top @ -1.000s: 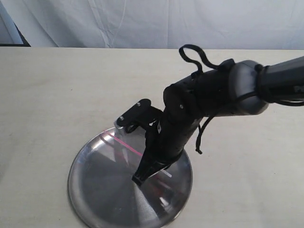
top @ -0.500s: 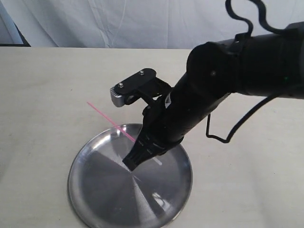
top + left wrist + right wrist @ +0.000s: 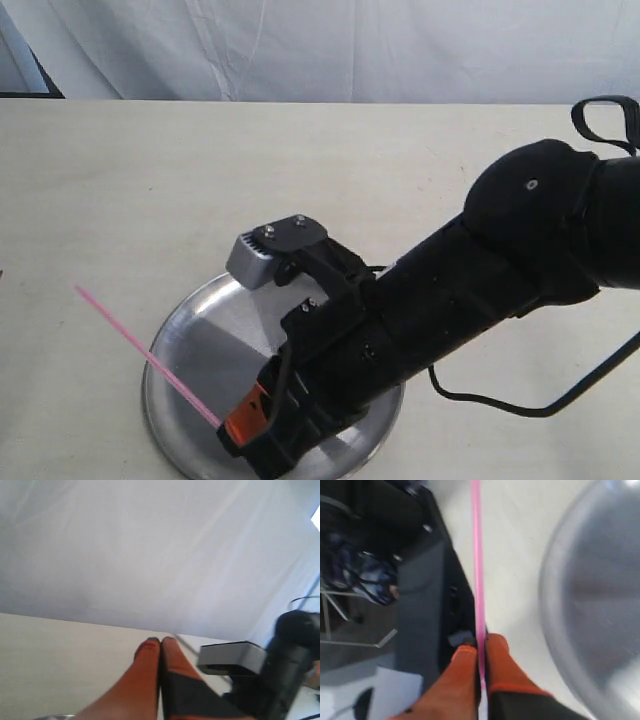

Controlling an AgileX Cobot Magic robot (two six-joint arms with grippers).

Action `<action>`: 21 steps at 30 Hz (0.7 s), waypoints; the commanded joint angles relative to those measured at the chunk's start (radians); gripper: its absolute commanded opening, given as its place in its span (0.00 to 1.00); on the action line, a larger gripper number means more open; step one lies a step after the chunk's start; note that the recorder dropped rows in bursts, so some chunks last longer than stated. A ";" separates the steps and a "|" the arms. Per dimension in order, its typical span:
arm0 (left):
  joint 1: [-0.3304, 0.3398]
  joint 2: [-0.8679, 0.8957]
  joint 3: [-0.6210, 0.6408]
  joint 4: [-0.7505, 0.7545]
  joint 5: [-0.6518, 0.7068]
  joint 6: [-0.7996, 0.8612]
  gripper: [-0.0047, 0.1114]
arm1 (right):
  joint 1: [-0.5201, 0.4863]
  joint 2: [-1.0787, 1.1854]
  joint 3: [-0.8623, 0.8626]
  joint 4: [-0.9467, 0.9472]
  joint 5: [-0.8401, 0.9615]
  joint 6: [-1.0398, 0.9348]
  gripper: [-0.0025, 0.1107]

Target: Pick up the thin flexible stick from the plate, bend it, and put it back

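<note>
My right gripper (image 3: 230,428) reaches across the steel plate (image 3: 200,330) to its near left rim, orange fingers shut on the thin pink stick (image 3: 140,345). The stick juts up and left from the fingers, held in the air past the plate's rim and over the table. In the right wrist view the stick (image 3: 476,555) runs straight out between the closed fingertips of the right gripper (image 3: 480,647), with the plate (image 3: 590,605) off to one side. The left gripper (image 3: 160,641) has its fingers pressed together on nothing and points toward the white curtain. It does not show in the exterior view.
The black right arm (image 3: 480,280) and its grey camera block (image 3: 275,250) hang over much of the plate. A white curtain (image 3: 300,50) closes off the table's far edge. Beyond the table edge, the right wrist view shows dark equipment (image 3: 420,580).
The right arm has swung from above the plate's middle toward its near left rim. It has carried the pink stick off the plate, so the stick now juts out over the table.
</note>
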 commanded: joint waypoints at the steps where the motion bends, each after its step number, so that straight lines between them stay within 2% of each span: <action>1: -0.009 -0.005 0.004 -0.091 -0.156 -0.011 0.04 | -0.001 -0.014 0.011 0.175 0.008 -0.141 0.01; 4: -0.009 -0.005 0.004 -0.123 -0.156 -0.011 0.04 | -0.001 -0.018 0.011 0.189 -0.005 -0.164 0.01; 9: -0.009 -0.005 0.004 -0.080 -0.152 -0.062 0.04 | -0.001 -0.037 0.011 0.301 -0.008 -0.235 0.01; 14: -0.009 -0.005 0.004 0.068 -0.148 -0.215 0.06 | -0.001 -0.089 0.011 0.370 0.016 -0.294 0.01; 17: -0.009 -0.005 0.004 0.096 -0.148 -0.251 0.18 | -0.001 -0.112 0.011 0.379 0.020 -0.299 0.01; 21: -0.009 -0.005 0.004 0.084 -0.141 -0.251 0.46 | -0.001 -0.118 0.011 0.379 0.048 -0.315 0.01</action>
